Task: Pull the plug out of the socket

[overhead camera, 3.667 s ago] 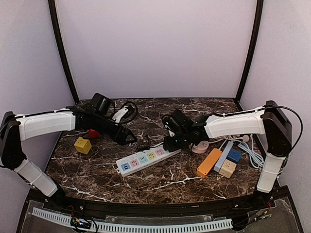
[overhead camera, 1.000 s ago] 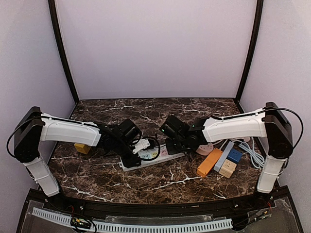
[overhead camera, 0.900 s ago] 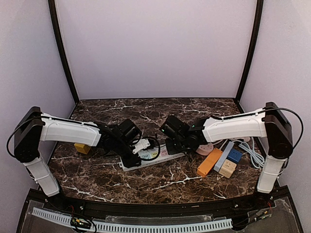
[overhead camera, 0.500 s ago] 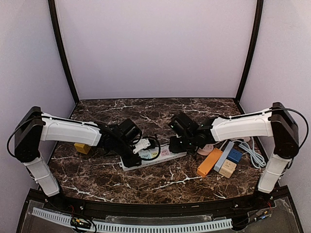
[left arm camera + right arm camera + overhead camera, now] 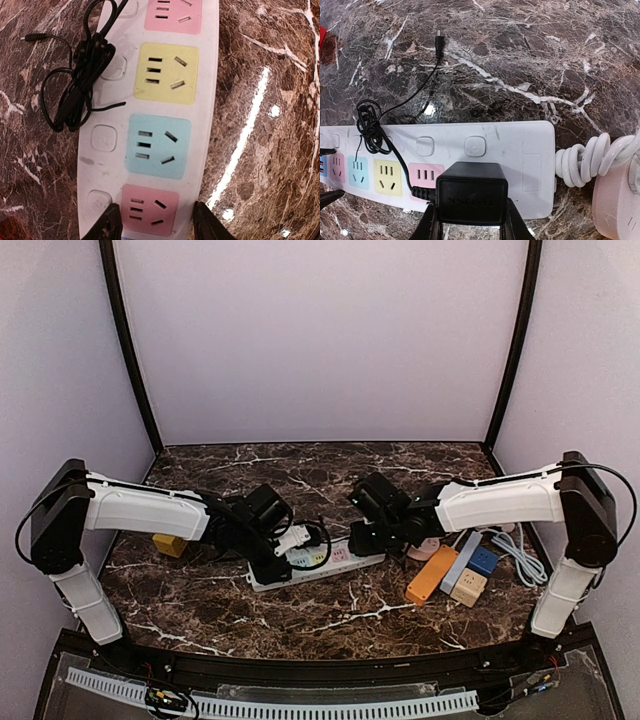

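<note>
**Right wrist view: right tool point(image 5: 470, 222) clamps the plug point(image 5: 470, 197) at the end of the power strip point(image 5: 520, 145)**

Nearest the lens, the two fingers point(image 5: 431, 224) of the right tool press against the left and right sides of the black, boxy plug. They are set narrow, just the plug's width apart. The plug stands over the white power strip, right beside the pink socket. Whether its pins are in the socket cannot be told. A thin black cord point(image 5: 370, 132) leaves the plug's left side and bunches in small loops over the strip's buttons. It then runs on across the marble worktop point(image 5: 545, 60) beyond, ending in a small jack point(image 5: 439, 40). A coiled white cable point(image 5: 585, 157) lies at the strip's right end.

In the left wrist view, the left tool point(image 5: 157, 225) stands part open over the strip at a pink socket. One finger lies over the button side and the other just off the opposite edge. It grips nothing that shows, and whether it presses on the strip cannot be told. Beyond it come blue, yellow and pink sockets.

In the top external view, an orange block point(image 5: 431, 574) lies near the strip's right end. The strip itself crosses the middle of the worktop, with the left tool on its left half. A yellow cube point(image 5: 168, 545) sits far to the left.
</note>
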